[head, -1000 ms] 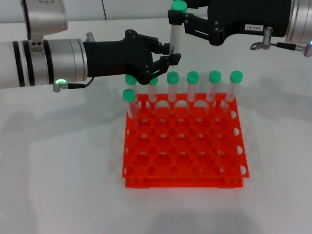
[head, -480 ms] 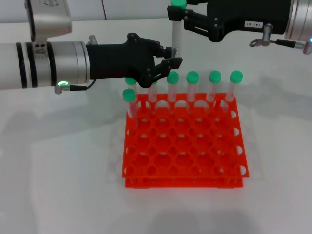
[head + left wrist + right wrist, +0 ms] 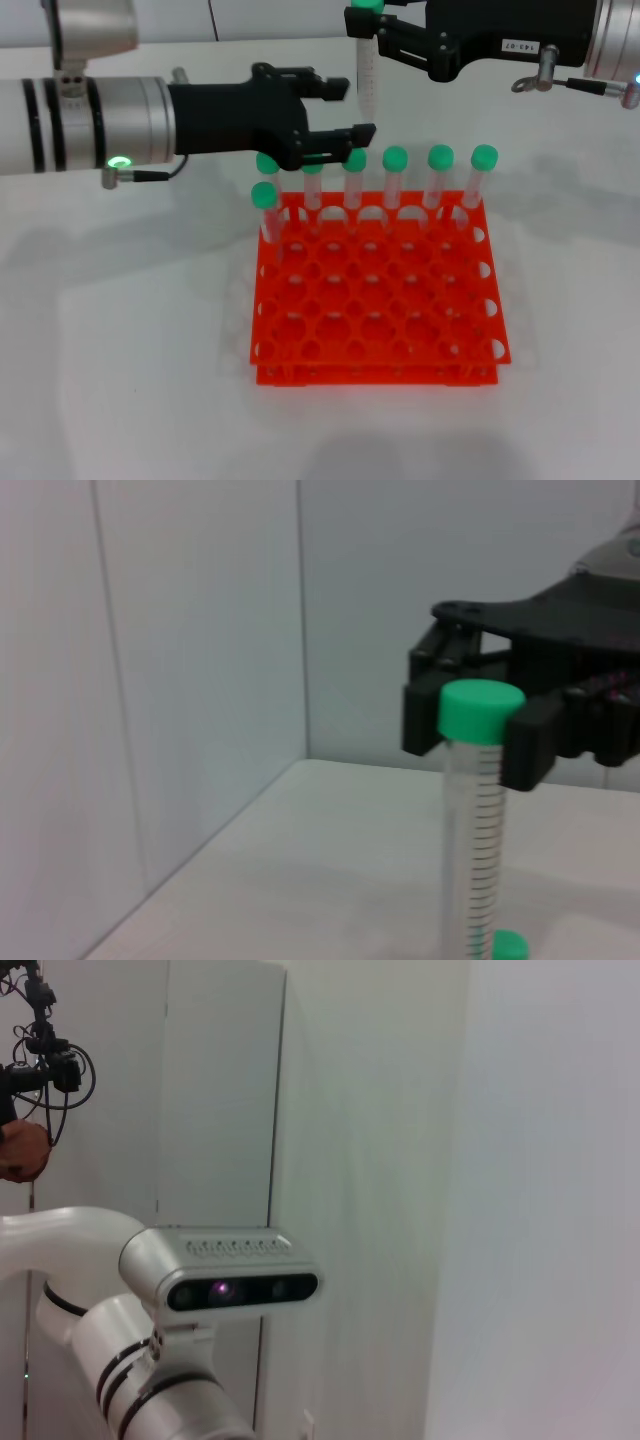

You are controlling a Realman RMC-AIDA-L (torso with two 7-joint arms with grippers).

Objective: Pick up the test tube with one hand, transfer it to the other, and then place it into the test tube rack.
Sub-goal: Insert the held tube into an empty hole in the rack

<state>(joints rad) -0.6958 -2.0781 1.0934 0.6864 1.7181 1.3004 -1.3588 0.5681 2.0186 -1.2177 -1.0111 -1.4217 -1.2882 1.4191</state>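
Observation:
The test tube (image 3: 366, 80) hangs upright above the rack's back row, its green cap at the top edge of the head view. My right gripper (image 3: 368, 28), the black one with the white label, is shut on it at the cap. The left wrist view shows the same grip: the tube (image 3: 476, 830) between the right gripper's (image 3: 478, 730) black fingers. My left gripper (image 3: 355, 110), unlabelled, reaches in from the left and stands open, its fingers spread on either side of the tube's lower end, apart from it. The orange-red test tube rack (image 3: 380, 340) lies on the white table below.
Several green-capped tubes (image 3: 395, 185) stand in the rack's back row, and one more (image 3: 265, 210) in the second row at the left. The front rows of holes hold nothing. The right wrist view shows the left arm's wrist camera (image 3: 240, 1280) and a pale wall.
My left gripper has opened and let go of the tube's lower part. The right gripper has kept its hold on the cap and the tube has risen slightly.

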